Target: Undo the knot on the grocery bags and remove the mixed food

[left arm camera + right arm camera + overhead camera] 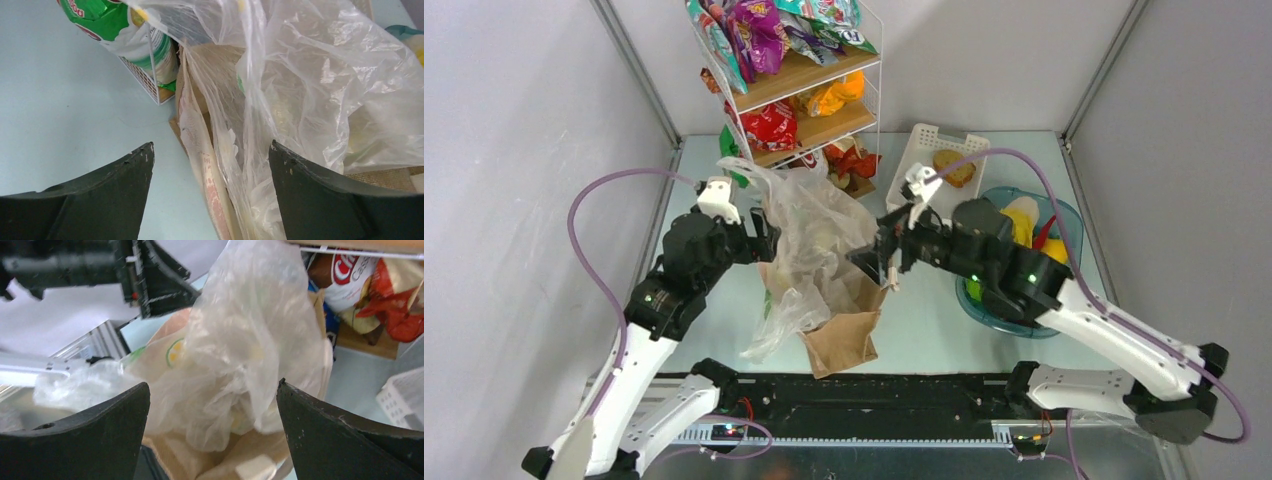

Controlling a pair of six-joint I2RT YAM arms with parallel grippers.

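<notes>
Top view: the plastic bag [809,232] is heaped over the paper bag [844,342] on the desk [924,312], with the left fingers [759,243] at the plastic bag's left side and the right fingers [871,262] at its right. Left wrist: left fingers [115,195] apart, film and the paper bag's edge between them. Right wrist: right fingers [100,432] apart — the plastic bag bulges between them, its contents hazy.

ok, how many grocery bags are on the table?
2: plastic bag in the middle, lying over the paper bag, which sticks out on the near side. Another could be hidden underneath.
</notes>
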